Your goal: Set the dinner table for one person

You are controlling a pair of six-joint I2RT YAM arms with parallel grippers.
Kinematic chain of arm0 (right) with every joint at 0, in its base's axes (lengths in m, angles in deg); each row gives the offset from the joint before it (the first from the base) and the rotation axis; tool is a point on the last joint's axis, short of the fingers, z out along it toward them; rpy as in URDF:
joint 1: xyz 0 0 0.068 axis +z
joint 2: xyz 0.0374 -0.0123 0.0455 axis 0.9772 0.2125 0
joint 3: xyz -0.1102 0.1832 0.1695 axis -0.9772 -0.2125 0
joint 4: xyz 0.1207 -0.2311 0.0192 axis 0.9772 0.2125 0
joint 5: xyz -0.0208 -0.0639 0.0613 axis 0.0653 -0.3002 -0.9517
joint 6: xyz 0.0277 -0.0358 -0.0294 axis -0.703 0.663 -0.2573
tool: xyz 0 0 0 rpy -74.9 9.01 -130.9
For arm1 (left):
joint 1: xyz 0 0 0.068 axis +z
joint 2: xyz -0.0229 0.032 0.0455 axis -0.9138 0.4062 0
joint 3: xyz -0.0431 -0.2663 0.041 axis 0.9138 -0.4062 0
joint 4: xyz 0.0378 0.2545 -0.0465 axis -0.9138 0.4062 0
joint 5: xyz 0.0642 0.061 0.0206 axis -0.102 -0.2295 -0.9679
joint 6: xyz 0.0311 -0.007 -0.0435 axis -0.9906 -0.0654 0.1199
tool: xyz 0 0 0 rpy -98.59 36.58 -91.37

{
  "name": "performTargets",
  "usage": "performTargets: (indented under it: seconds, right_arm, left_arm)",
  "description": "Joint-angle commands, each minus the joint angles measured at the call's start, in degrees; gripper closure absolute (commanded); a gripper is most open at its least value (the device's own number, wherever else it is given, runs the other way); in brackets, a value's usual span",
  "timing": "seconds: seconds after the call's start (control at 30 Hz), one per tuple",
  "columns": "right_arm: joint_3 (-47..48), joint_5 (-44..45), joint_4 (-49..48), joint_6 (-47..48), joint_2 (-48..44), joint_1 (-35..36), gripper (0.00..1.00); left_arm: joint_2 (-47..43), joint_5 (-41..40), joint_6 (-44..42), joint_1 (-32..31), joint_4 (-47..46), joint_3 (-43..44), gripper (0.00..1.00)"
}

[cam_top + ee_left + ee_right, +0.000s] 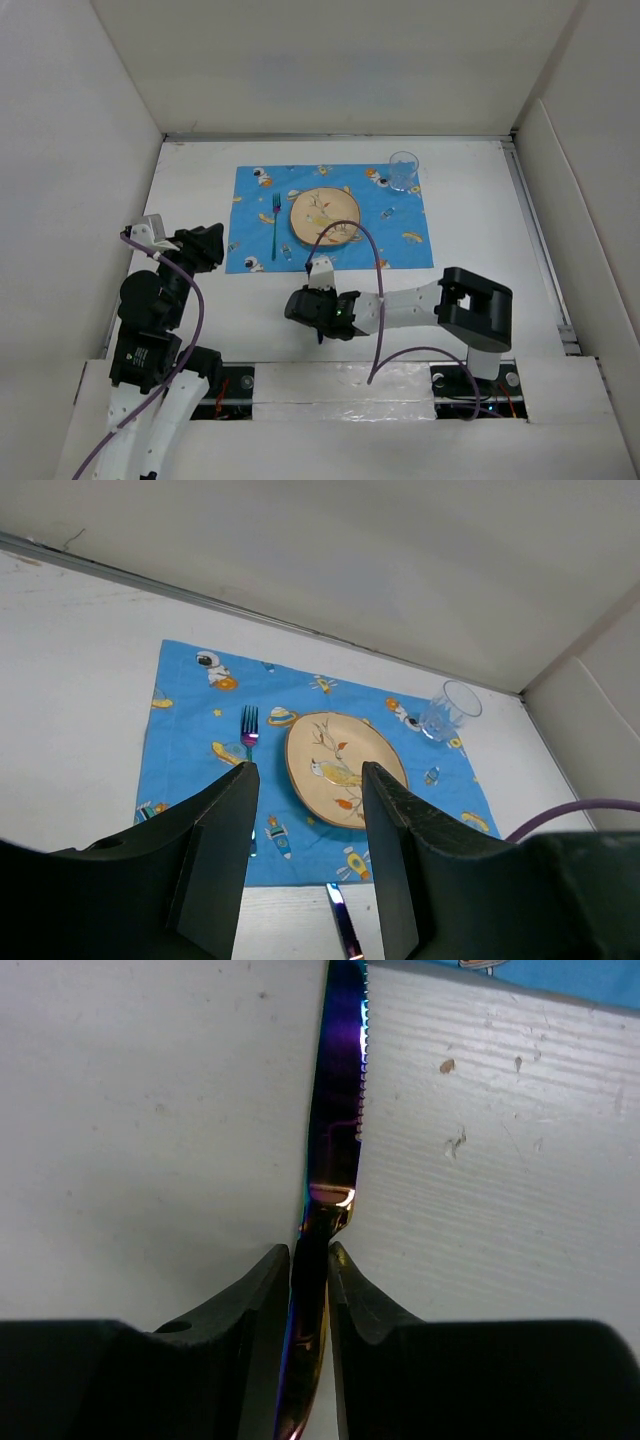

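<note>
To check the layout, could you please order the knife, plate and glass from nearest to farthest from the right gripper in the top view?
1. knife, between the fingers of the right gripper.
2. plate, mid-placemat.
3. glass, placemat's far right corner.

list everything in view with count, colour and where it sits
dinner table: 1, plain white, fills the floor of the enclosure
placemat: 1, blue with space print, far middle of the table
plate: 1, tan with a bird design, centre of the placemat
fork: 1, iridescent blue-purple, on the placemat left of the plate
glass: 1, clear, far right corner of the placemat
knife: 1, iridescent purple-blue, on the bare table near the placemat's near edge
walls: white, around the table
cables: 2, purple, one looping off each arm
left gripper: 1, black, open and holding nothing, near left of the placemat
right gripper: 1, black, part open around the knife handle
</note>
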Motion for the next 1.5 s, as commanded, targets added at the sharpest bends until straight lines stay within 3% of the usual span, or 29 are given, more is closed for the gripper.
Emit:
performTargets:
  seconds: [0.0,0.17,0.33,0.63,0.83,1.07,1.37,1.47]
  right_arm:
    - [-4.3,-0.8,3.5,-3.8,-0.1,1.7,0.73]
    - [-5.2,-0.2,4.1,-3.8,0.7,2.2,0.64]
    - [-6.1,-0.1,3.0,-3.6,0.9,2.2,0.64]
    - [-3.5,0.6,4.0,-2.1,5.0,2.2,0.73]
    - [-5.5,0.7,5.1,-3.3,4.1,2.2,0.87]
    - [-7.0,4.5,10.6,-6.1,-4.2,5.1,0.99]
    - [-2.5,8.9,19.8,-3.1,-18.3,5.7,0.99]
    - [-2.7,9.6,18.9,0.0,-23.3,3.1,0.99]
  left_arm:
    - [0.8,1.0,-0.1,-0.3,-3.0,0.0,0.58]
    - [1.0,0.9,-0.1,-0.3,-3.0,-0.1,0.58]
    - [1.2,1.0,-0.1,-0.3,-3.0,0.0,0.58]
    - [1.4,0.1,-0.3,-0.3,-2.7,0.1,0.58]
    - [0.0,-1.9,-0.5,-0.3,-2.3,0.2,0.58]
    - [0.3,-1.1,-0.6,-0.3,-2.6,0.1,0.58]
    - [0.4,-1.6,-0.6,-0.3,-2.5,0.2,0.58]
    - [0.2,-0.9,-0.6,-0.3,-2.7,0.1,0.58]
